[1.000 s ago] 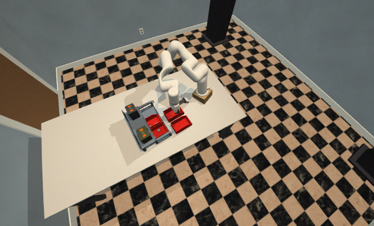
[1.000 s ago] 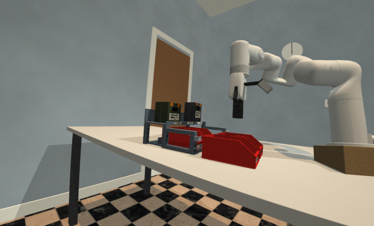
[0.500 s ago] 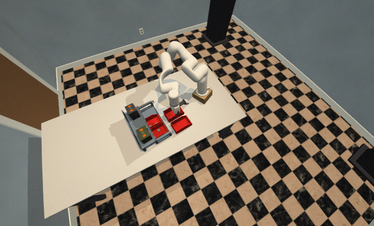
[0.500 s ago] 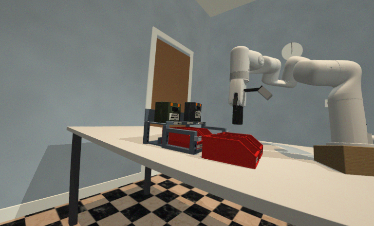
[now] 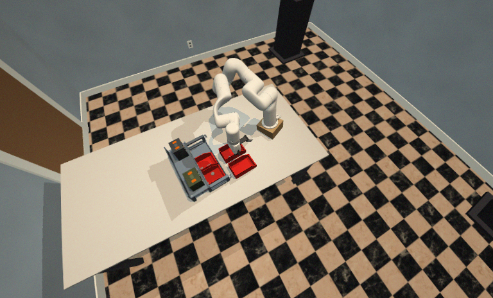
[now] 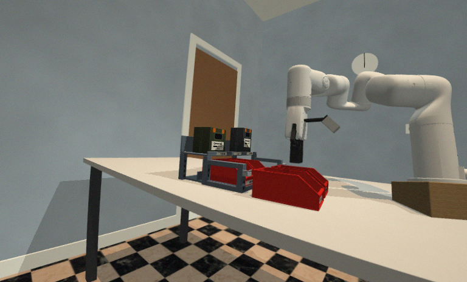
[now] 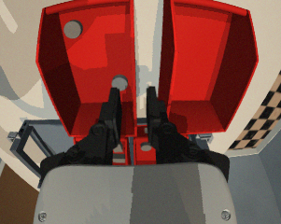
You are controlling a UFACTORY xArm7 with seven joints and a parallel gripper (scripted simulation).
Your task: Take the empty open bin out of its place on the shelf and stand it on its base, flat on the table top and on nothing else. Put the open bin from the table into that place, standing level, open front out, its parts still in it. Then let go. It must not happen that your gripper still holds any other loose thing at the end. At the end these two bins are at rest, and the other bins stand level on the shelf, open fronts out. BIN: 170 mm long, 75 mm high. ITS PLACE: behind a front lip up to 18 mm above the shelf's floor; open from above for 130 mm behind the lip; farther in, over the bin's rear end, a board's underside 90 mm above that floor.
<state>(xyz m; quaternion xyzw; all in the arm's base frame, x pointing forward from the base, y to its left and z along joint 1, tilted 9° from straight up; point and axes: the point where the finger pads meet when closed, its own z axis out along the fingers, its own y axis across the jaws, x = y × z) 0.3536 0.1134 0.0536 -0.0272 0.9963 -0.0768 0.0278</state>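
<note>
Two red open bins stand side by side on the table in front of the shelf. The one with two grey round parts (image 7: 84,56) lies under my gripper (image 7: 133,99); it also shows in the top view (image 5: 232,152). The empty bin (image 7: 205,56) (image 5: 242,165) stands beside it, nearer the table edge. My gripper (image 6: 296,155) hangs just above the parts bin, pointing down. Its fingers stand a little apart, in line with the bin's side wall next to the empty bin, with nothing between them. The grey shelf (image 5: 196,167) holds two more red bins (image 5: 208,166); its far place (image 5: 199,142) holds no bin.
A green box (image 5: 192,178) and a black box (image 5: 178,148) stand on the shelf's upper board. The arm's wooden base block (image 5: 269,126) sits at the back right of the table.
</note>
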